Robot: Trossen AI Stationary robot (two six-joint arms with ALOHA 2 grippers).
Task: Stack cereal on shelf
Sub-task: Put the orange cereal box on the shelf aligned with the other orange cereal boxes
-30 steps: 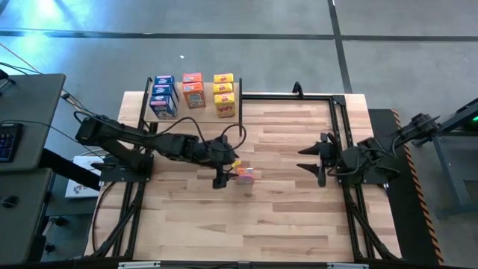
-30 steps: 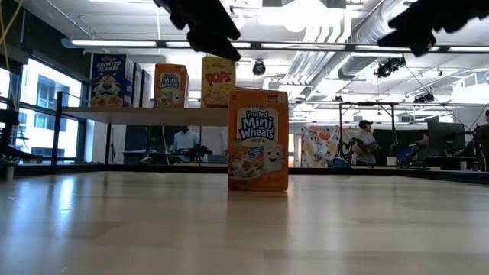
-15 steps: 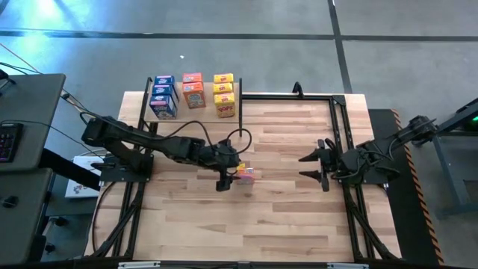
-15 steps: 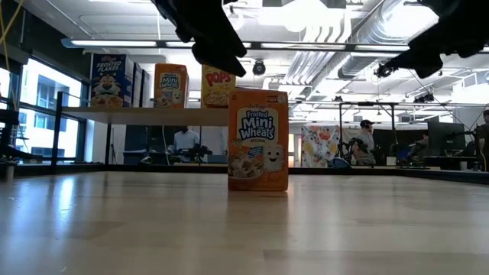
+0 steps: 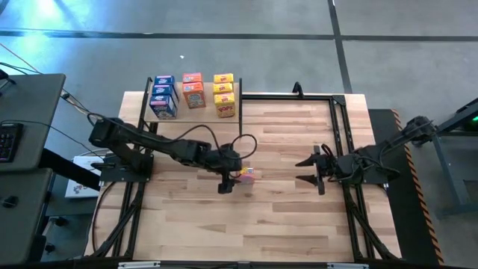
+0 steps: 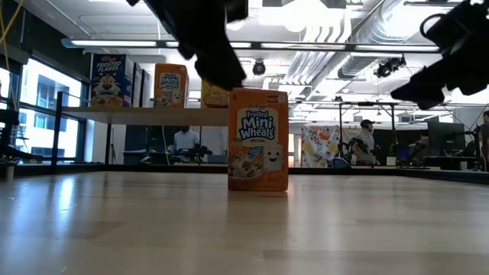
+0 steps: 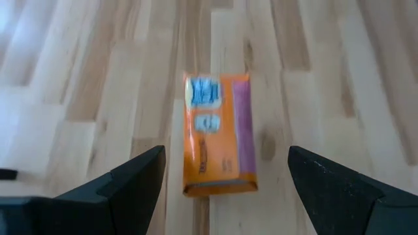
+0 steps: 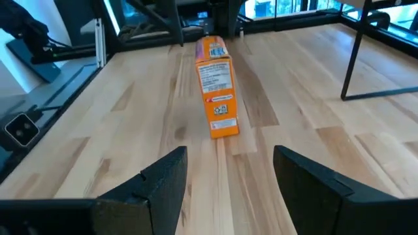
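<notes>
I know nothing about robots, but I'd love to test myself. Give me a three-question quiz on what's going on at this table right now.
1. True or false: the orange cereal box on the tabletop stands upright.
2. Which gripper is right over that box? A) left gripper B) right gripper
3. Fill in: the fingers of the gripper over the box are ____ and not yet gripping it.

Key:
1. True. In the low view it stands on its base.
2. A. The right gripper waits, open, to the box's right.
3. Open; the left wrist view shows the box between spread fingers, untouched.
</notes>
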